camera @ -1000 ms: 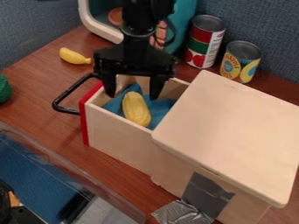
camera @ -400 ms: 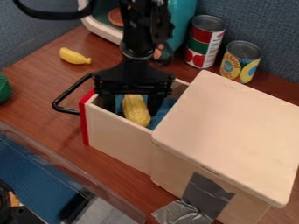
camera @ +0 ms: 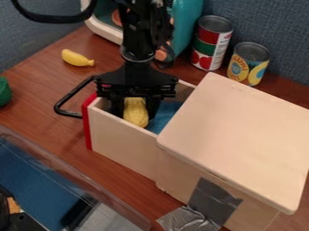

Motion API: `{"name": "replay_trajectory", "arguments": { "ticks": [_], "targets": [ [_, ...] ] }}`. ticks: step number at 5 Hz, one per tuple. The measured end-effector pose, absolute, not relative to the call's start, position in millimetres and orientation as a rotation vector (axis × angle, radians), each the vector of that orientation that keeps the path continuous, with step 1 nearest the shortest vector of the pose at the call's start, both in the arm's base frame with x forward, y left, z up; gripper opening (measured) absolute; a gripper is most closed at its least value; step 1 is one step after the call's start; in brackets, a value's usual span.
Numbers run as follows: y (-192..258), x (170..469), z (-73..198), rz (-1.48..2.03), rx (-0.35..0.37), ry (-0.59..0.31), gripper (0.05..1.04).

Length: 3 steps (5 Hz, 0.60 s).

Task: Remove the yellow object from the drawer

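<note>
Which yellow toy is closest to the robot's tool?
The bumpy yellow toy corn, at the black tool, inside the pale wooden drawer. The curved yellow toy banana lies outside, farther away.

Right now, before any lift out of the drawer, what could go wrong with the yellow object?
- Snag: blue cloth lies right beside the yellow object and might get dragged up with it.
- Collision: the gripper sits down inside the drawer, close to its red front; a sideways move could knock it or shift the drawer.
- Slip: the object's near end sticks out past the gripper, so it may tip or drop.
</note>
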<state>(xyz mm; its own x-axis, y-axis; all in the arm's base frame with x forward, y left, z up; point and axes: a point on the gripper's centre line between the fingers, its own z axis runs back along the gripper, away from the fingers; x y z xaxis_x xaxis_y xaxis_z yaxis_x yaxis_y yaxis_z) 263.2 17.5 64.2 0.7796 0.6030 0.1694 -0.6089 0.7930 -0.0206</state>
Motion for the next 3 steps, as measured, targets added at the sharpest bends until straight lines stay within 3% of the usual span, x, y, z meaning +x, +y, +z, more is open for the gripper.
{"name": "replay_trajectory", "arguments": {
  "ticks": [3],
  "targets": [
    [44,270,142,0.594,-0.045,-0.220,0.622]
  ]
}}
